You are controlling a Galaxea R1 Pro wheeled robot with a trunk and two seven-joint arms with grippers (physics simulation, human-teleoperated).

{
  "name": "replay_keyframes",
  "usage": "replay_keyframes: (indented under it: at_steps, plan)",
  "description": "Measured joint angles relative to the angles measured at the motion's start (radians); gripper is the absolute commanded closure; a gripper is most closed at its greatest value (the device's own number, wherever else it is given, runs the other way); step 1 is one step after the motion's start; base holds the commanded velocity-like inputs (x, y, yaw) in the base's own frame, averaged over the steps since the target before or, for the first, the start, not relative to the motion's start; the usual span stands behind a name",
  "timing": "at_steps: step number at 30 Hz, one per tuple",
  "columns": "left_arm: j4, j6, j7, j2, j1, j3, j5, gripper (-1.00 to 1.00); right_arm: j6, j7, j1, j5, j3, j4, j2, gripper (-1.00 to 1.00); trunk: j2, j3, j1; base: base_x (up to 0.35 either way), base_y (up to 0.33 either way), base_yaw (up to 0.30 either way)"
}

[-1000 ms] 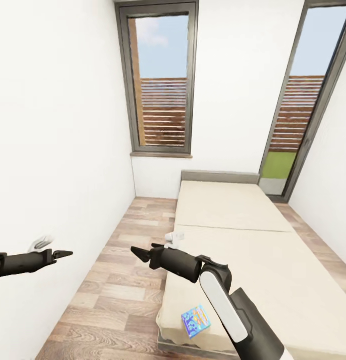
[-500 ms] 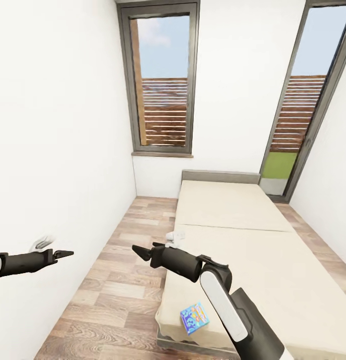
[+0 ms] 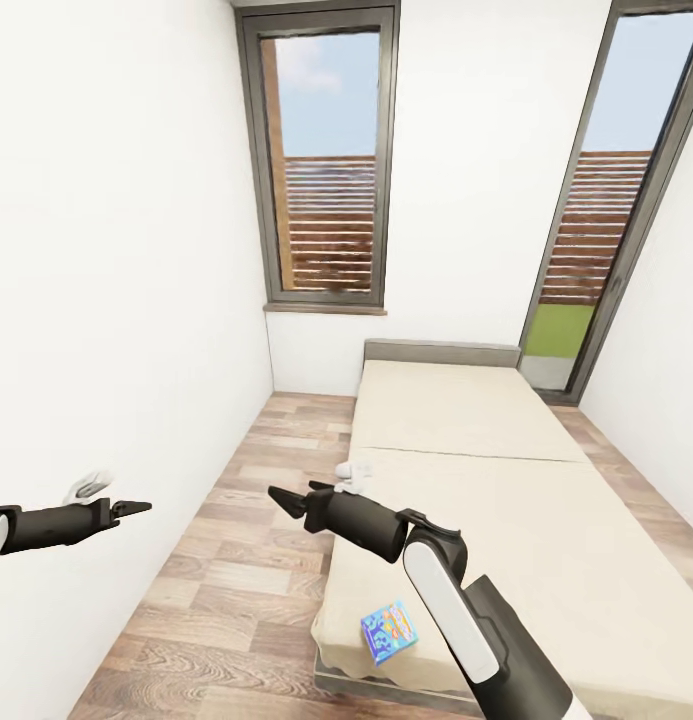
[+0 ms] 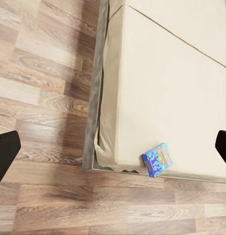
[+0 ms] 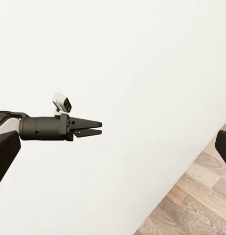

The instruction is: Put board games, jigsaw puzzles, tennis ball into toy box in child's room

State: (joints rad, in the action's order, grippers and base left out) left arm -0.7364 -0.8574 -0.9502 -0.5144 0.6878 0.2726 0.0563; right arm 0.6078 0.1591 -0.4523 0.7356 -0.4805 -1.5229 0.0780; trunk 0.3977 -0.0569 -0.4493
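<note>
Approaching bed (image 3: 546,520) for board game (image 3: 387,632) at near corner; both jaws look open, empty; next, reach down.

My arms: matte black cylindrical forearms, white shell on right upper link, tapered black pincer (image 3: 286,499) tips, small white wrist camera (image 5: 63,103).
</note>
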Motion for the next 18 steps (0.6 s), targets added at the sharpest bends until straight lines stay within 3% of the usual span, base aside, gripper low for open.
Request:
replay_keyframes:
  at_steps: [18]
  plan:
    - [0.0, 0.001, 0.0, 0.0, 0.0, 0.001, 0.001, -1.0, 0.0, -0.001, 0.0, 0.003, 0.003, 0.006, 0.007, -1.0, 0.0, 0.0, 0.0, 0.0, 0.0, 0.0]
